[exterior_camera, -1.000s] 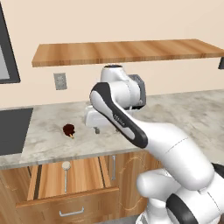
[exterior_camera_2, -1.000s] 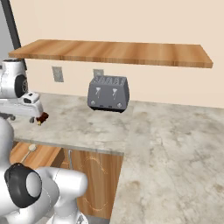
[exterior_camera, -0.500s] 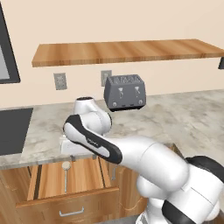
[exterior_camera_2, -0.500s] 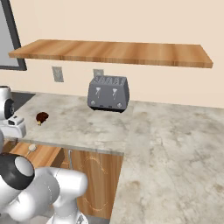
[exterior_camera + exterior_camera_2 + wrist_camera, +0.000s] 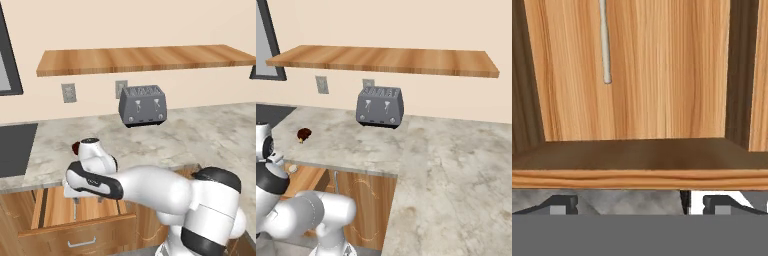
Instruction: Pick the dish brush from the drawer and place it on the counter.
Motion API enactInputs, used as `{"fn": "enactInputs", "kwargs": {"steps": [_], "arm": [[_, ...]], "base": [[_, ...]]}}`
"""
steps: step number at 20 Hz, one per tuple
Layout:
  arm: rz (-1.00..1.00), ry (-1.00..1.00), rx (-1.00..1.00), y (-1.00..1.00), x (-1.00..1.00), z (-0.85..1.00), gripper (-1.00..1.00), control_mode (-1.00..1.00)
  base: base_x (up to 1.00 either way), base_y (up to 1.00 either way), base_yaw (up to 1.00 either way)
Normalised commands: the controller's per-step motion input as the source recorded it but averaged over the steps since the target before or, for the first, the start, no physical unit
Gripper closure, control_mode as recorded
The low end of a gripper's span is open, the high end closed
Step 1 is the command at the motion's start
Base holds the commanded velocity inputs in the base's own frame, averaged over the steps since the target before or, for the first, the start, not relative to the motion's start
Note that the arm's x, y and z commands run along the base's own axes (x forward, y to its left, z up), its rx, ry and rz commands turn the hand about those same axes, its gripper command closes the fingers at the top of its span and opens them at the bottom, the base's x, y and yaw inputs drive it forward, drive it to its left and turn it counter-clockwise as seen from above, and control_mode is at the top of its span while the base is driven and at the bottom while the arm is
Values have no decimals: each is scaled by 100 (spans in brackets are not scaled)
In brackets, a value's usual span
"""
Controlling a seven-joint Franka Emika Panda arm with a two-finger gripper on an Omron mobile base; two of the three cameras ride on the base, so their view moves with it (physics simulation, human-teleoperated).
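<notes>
The brush (image 5: 604, 40) lies on the floor of the open drawer (image 5: 75, 235), below the front edge of the desk (image 5: 200, 135). Its long axis runs front to back in the drawer. The whitish head (image 5: 292, 168) points toward the desk, and the thin handle points out toward the drawer front. In the hand view the handle is an upright pale stick ahead of the jaws and to the left of the midline between them, and its near end stops short of the wooden edge that crosses that view. The jaws stand wide open and hold nothing. They hang over the drawer in the left base view, well above its front end and short of the brush's handle. Their gap runs across the handle, so the line-up already looks suitable. The coming move probably needs a small shift toward the handle and then a straight descent, so that one finger ends up on each side of the stick. A second ago the arm was raised over the desk near the small brown thing (image 5: 304, 133). Half a second ago it had come down to the desk's edge. Now it has come forward and lower, over the drawer, with the jaws just as wide apart. The brush has not moved.
</notes>
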Motion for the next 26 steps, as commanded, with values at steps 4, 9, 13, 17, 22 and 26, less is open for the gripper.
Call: {"fn": "enactInputs", "kwargs": {"steps": [4,9,13,17,22,26], "arm": [[-7,-8,0,22,31,-69,-100,-100],[-8,-5,0,0,-7,-64,-100,-100],[-10,-1,-2,0,-52,-65,-100,-100],[-9,-8,0,-20,-96,-47,-100,-100],[-4,-19,1,-62,-100,-10,-100,-100],[0,-22,7,-45,-92,55,-100,-100]], "base": [[0,0,0],[0,0,0],[0,0,0],[0,0,0],[0,0,0],[0,0,0]]}}
